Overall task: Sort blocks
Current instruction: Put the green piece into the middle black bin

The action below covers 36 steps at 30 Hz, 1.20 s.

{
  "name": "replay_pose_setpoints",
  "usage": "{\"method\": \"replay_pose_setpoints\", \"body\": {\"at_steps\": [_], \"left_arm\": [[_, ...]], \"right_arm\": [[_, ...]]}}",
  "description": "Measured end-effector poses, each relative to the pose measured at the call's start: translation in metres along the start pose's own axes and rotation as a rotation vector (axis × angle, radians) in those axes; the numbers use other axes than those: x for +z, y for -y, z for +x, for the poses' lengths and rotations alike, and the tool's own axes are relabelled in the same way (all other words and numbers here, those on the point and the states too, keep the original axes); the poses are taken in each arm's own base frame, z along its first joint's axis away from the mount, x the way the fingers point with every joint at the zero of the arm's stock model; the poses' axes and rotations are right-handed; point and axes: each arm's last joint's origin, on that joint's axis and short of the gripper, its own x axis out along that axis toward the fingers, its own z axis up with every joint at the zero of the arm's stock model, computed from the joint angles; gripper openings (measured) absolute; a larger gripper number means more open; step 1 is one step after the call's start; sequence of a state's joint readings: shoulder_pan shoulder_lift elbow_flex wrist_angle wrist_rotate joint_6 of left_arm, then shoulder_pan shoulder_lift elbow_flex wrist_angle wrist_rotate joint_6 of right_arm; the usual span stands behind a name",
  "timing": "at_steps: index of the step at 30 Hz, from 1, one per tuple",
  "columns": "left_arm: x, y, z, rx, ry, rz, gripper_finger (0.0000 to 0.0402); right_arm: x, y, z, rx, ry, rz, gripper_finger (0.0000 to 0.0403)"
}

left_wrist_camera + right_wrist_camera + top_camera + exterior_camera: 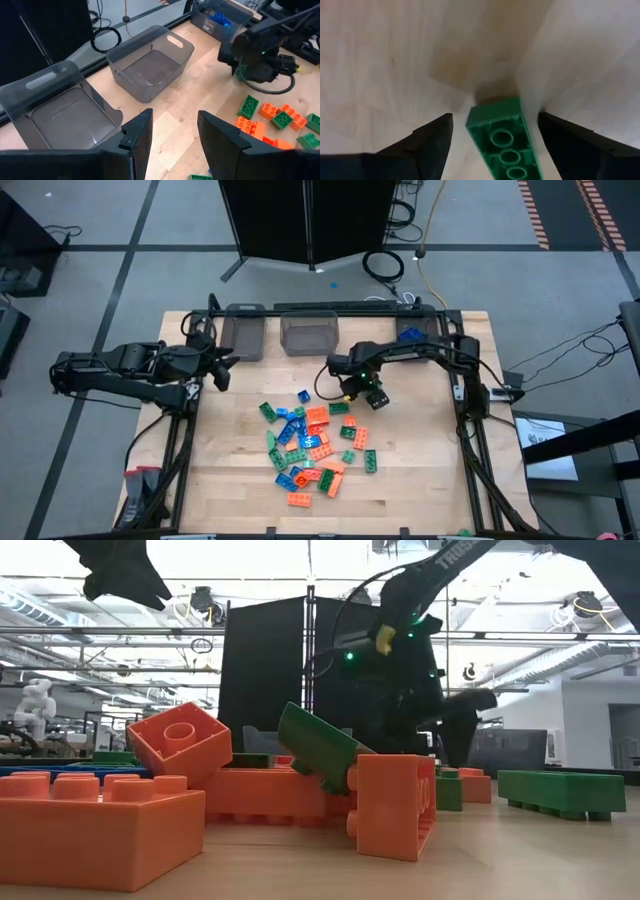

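The left gripper (222, 370) waits left of the pile of blocks (315, 445), its jaws standing apart with nothing between them, facing the left bin (65, 112) and the middle bin (150, 62). Both bins look empty, so a wrong drop is easy: nothing in them shows which colour belongs where.

The pile lies on the desk (420, 490), nearer the front edge than the bins. Orange, green and blue blocks sit packed and touching there, and some lean on one another, so a reach into it could nudge neighbours or lift two at once.

The right gripper (372, 395) hovers just behind the pile's right side. Its jaws stand wide on either side of a green block (505, 140) without touching it. If they shut off-centre, the block could twist or skid away.

The right bin (412, 336) already holds blue.
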State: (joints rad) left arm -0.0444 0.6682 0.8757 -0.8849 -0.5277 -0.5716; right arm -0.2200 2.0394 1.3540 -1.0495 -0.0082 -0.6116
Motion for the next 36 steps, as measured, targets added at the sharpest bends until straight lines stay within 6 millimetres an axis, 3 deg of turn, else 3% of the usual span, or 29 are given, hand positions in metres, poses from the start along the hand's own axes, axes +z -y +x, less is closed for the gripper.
{"method": "replay_pose_setpoints", "body": {"at_steps": [4,9,16,20,26,32,36], "left_arm": [[0.0,0.0,0.0,-0.001,-0.002,0.0,0.016],[-0.002,-0.001,0.0,0.01,-0.023,-0.005,0.016],[-0.004,-0.002,0.0,0.02,-0.036,-0.001,0.016],[-0.004,-0.002,0.0,0.02,-0.036,-0.001,0.016],[-0.003,-0.002,0.0,0.025,-0.021,-0.006,0.016],[-0.002,-0.003,0.0,0.04,-0.011,-0.005,0.016],[-0.002,-0.003,0.0,0.042,-0.01,-0.006,0.016]], "right_arm": [[-0.001,0.0,0.017,-0.06,-0.007,0.041,0.0251],[0.0,0.0,0.02,-0.089,0.01,0.041,0.0115],[0.002,0.001,0.012,-0.086,0.022,0.087,0.0116],[0.006,0.004,-0.015,-0.123,0.086,0.096,0.0116],[0.012,0.012,-0.103,-0.286,0.349,0.113,0.0116],[0.016,0.046,-0.18,-0.506,0.7,0.209,0.0116],[0.006,0.082,-0.197,-0.584,0.855,0.367,0.0116]]}}
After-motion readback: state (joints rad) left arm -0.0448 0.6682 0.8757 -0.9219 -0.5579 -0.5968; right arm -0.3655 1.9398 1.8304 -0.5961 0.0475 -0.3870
